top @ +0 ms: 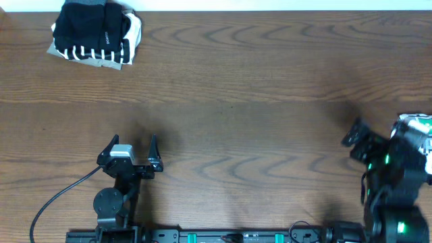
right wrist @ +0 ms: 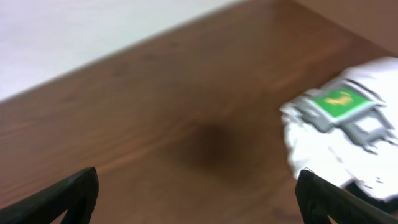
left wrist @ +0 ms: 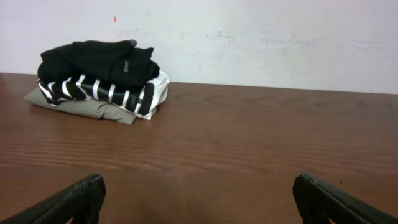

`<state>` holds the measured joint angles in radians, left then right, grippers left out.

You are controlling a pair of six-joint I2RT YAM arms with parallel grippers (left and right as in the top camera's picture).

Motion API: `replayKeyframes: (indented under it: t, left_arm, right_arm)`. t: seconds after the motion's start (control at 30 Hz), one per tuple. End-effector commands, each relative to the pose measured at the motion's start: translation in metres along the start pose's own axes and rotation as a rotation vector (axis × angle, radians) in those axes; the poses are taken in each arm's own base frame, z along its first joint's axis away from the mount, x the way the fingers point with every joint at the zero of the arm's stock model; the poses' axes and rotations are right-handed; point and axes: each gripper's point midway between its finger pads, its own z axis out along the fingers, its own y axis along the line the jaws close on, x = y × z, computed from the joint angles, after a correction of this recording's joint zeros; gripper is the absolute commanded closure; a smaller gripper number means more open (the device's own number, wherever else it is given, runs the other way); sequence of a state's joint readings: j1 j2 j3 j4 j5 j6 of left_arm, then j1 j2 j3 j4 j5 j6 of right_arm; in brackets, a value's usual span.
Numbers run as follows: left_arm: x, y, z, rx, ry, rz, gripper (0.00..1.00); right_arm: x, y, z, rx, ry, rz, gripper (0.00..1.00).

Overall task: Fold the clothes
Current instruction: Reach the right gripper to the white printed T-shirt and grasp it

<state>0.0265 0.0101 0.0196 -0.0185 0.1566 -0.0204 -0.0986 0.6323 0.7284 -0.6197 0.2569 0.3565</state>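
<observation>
Where right pincer (right wrist: 196,182) gapes, white T-shirt (right wrist: 336,124) beside

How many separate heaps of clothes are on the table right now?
2. A folded stack, black on top, sits at the far left; a white T-shirt with a green print lies at the right edge. More may lie out of frame.

Black left claw (top: 135,139) (trailing black cable (top: 57,194))
</observation>
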Motion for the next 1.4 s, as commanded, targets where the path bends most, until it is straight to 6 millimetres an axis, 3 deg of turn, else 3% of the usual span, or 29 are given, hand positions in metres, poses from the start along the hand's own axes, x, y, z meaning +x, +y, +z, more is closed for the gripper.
replayKeyframes:
  t: [0.0, 0.17, 0.3, 0.6, 0.8, 1.07, 1.37]
  left_arm:
    - [0.014, 0.001, 0.001, 0.002, 0.043, 0.011, 0.02]
    - [0.014, 0.001, 0.001, 0.002, 0.043, 0.011, 0.02]
    - [0.014, 0.001, 0.001, 0.002, 0.043, 0.011, 0.02]
    - [0.014, 0.001, 0.001, 0.002, 0.043, 0.011, 0.02]
    - [0.014, 0.001, 0.001, 0.002, 0.043, 0.011, 0.02]
    - [0.014, 0.001, 0.001, 0.002, 0.043, 0.011, 0.02]
    - [0.014, 0.001, 0.001, 0.002, 0.043, 0.011, 0.02]
  right_arm:
    - [-0.013, -0.024, 0.023, 0.157, 0.051, 0.048, 0.01]
    - [-0.022, -0.037, 0.054, 0.197, 0.177, 0.099, 0.01]
    - [-0.017, -0.052, 0.071, 0.252, 0.220, 0.114, 0.01]
    - [0.019, -0.137, 0.107, 0.463, 0.365, 0.261, 0.03]
    - [0.040, -0.173, 0.117, 0.509, 0.430, 0.360, 0.09]
    - [0.054, -0.201, 0.123, 0.574, 0.446, 0.448, 0.09]
    - [0.063, -0.215, 0.147, 0.591, 0.441, 0.443, 0.15]
